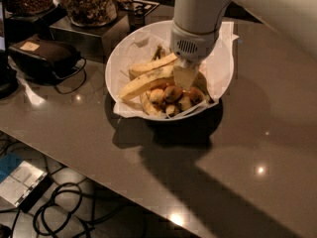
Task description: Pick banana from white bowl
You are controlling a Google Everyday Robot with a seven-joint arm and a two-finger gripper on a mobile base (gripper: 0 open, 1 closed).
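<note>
We see a dark, glossy table (247, 148) with small lamp reflections, and under its near edge some black cables (64, 212) on the floor. The white robot arm (198, 14) comes in from the top right and points down. Under it stands the white bowl (115, 66), lined with crumpled white paper (225, 38). Behind the bowl is a glass jar (89, 4) with brown pieces, and at the left a dark case (44, 58). The banana (144, 82) lies inside the bowl on the left half, across the paper, just under a slimmer banana (151, 66). Small stubby bananas (173, 94) lie at the front rim. The gripper (182, 77) is low inside the bowl, at the right end of the banana. It is shut, but we cannot tell whether it holds anything.
</note>
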